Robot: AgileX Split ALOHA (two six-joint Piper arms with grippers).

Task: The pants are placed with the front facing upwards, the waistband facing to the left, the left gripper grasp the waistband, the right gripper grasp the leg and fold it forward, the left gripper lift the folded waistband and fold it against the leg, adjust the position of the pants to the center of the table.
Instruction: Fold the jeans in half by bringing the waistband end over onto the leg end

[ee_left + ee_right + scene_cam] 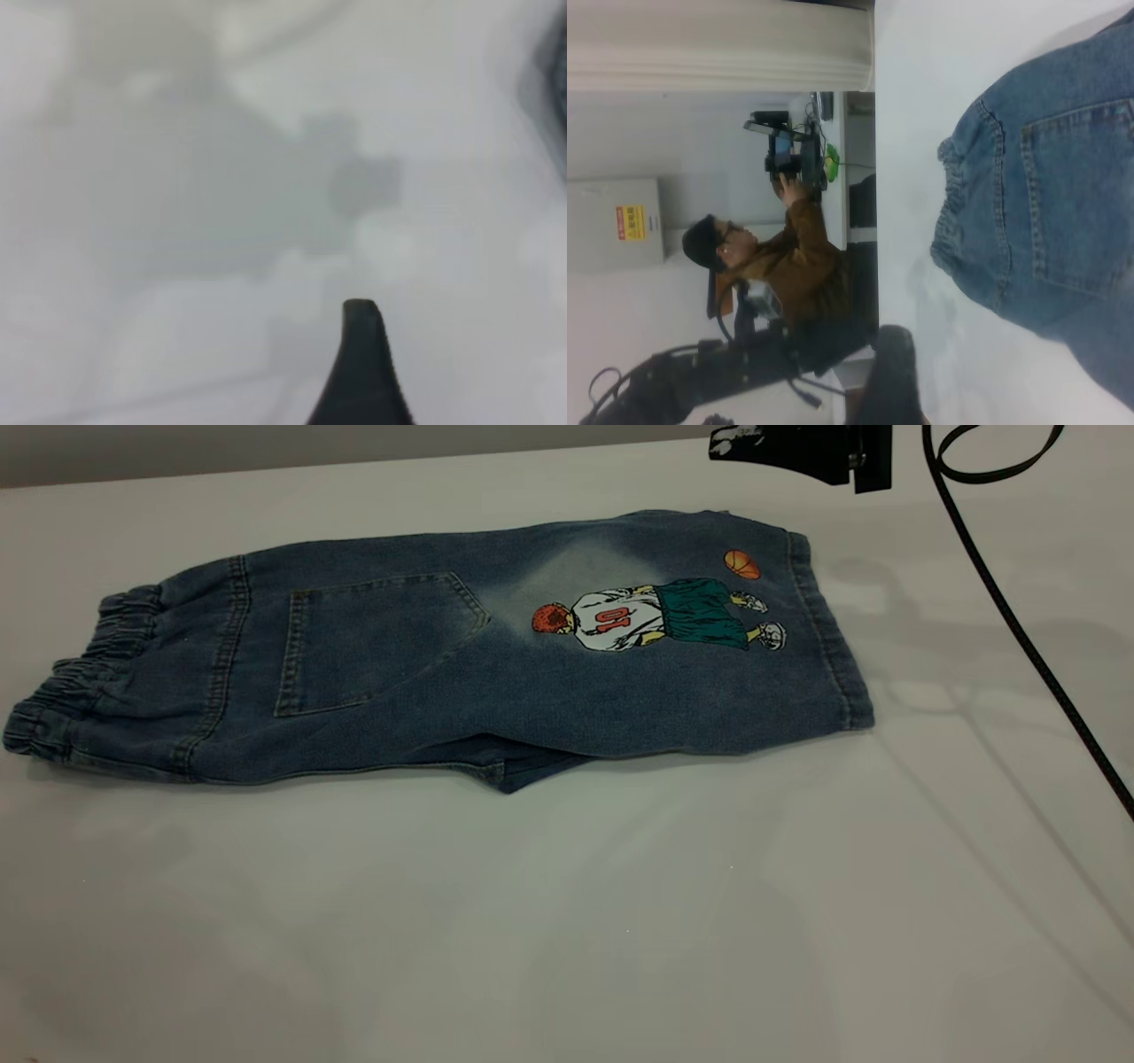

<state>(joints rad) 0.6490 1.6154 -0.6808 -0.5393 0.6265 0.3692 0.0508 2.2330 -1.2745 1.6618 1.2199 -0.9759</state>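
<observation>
- The waistband [84,677] lay at the left end of the white bench [567,921], ruched and free of either pincer.
- The pants [443,664] lay folded lengthwise on the far half, back pocket [372,638] upward.
- The leg [709,646] pointed right, its number-10 player print [656,615] showing.
- The left pincer [361,354] hung over bare bench, holding nothing; its opening could not be told.
- The right pincer [797,447] hovered at the far right, touching nothing, its opening likewise unclear; a black cable [1019,620] trailed beside it.

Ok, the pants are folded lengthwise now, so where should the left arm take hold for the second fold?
Grip the gathered waistband at the pants' left end, coming in from the left over the bare table. It lies flat, doubled and clear of the leg, so lifting it should carry that end over toward the hem.
</observation>
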